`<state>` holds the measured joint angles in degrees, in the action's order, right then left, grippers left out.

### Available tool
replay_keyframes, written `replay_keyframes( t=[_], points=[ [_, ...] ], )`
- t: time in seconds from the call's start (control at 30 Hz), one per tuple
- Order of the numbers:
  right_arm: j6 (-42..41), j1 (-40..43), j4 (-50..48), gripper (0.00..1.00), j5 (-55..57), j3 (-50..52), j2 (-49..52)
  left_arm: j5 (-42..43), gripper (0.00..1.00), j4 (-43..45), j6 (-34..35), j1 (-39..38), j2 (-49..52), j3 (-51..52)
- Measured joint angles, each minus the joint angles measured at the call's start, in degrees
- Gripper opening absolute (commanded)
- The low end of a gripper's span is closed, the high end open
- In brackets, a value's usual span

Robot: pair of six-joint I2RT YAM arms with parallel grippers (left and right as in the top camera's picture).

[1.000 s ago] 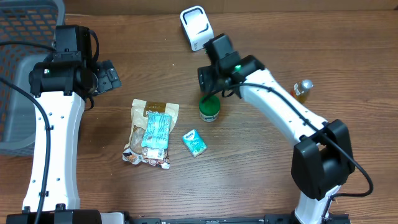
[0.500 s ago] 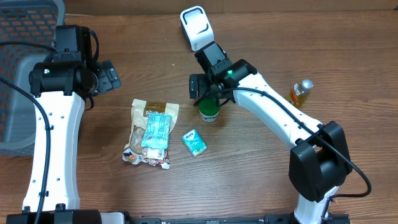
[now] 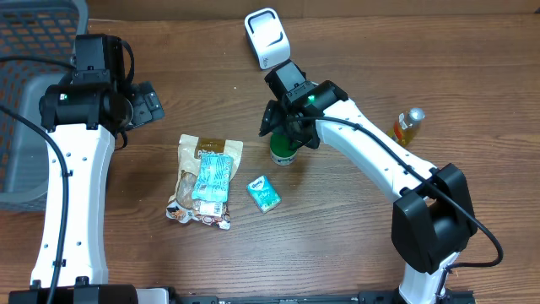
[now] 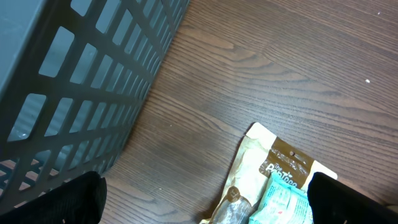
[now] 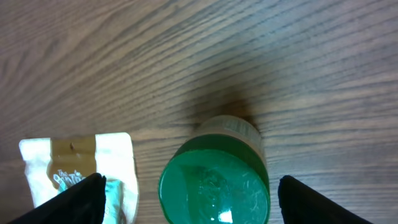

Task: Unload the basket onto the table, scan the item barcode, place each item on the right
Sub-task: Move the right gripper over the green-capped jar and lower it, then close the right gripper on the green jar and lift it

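We poise our right end effector (image 5: 198, 200) wide over the green-lidded jar (image 5: 214, 180), which stands upright on the tabletop (image 3: 354, 245) near the white scanner (image 3: 266, 35), ready for lifting; our left end effector (image 4: 211, 204) gapes, idle.

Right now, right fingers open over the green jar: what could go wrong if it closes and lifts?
1. The green-lidded jar stands upright and sits closer to one of the right fingers; an uneven close could tip it.
2. The snack bag lies just beside the other finger and may snag.
3. No barcode shows from here, so the jar may need turning toward the scanner.
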<state>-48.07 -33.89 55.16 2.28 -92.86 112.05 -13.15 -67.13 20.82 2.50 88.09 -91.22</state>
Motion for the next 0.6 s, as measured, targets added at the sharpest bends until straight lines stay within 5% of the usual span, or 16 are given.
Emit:
replay_keyframes(
  t=[0.17, 0.6],
  points=[
    [-9.40, -0.09, 2.64, 1.00, 0.50, 0.00, 0.00, 0.00, 1.00, -0.02, 0.00, 0.00, 0.00, 0.00],
    [-22.71, -0.33, -3.06, 1.00, -0.57, 6.49, 0.00, 0.00, 0.99, 0.00, 0.00, 0.00, 0.00, 0.00]
  ],
)
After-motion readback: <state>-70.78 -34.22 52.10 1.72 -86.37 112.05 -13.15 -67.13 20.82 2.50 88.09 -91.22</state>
